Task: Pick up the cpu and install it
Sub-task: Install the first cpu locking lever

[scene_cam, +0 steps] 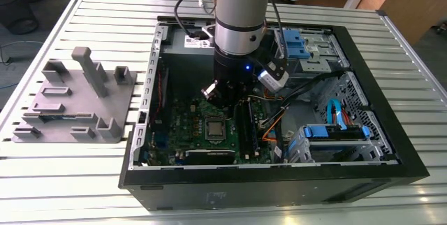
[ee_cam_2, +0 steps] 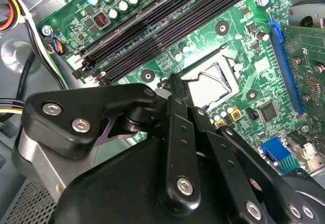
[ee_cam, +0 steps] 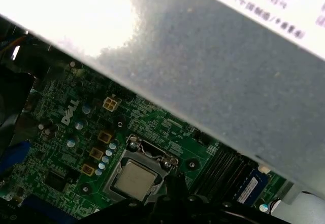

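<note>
I have the arm over the open computer case (scene_cam: 401, 168), and I take the motherboard (scene_cam: 183, 125) as my landmark. The cpu (scene_cam: 214, 128) lies flat in the socket frame (ee_cam: 139, 153) near the middle of that board; in the first wrist view its pale metal top (ee_cam: 133, 177) sits inside the frame, apparently already seated. The gripper (scene_cam: 225, 99) hangs just above the board, beside the socket on the side toward the case's back wall, holding nothing that I can see. Its fingers are pressed together. My worry: a descent from here could clip the memory slots (ee_cam_2: 167, 28) or frame edge, or skew the chip against the socket contacts.
</note>
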`<state>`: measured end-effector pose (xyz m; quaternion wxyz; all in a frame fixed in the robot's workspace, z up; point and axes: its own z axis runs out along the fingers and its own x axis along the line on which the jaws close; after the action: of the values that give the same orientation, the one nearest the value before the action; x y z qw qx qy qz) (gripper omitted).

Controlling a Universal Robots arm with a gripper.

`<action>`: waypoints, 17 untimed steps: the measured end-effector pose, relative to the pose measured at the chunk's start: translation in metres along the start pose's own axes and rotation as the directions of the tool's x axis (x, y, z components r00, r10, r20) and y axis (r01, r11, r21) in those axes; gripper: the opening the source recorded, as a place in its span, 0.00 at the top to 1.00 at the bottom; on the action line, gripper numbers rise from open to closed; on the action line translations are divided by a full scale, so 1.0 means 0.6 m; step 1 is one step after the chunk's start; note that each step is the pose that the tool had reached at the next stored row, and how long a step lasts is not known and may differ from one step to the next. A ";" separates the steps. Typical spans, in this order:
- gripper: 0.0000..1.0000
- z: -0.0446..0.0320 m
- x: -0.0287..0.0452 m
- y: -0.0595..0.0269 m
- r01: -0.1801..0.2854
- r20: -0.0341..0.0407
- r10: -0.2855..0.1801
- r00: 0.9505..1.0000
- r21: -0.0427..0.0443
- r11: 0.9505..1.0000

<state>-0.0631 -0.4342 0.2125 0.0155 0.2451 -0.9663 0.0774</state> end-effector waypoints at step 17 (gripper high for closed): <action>0.87 0.004 0.014 -0.021 0.000 0.000 0.000 1.000 0.000 1.000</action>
<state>-0.0642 -0.4495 0.2123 0.0155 0.2450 -0.9663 0.0774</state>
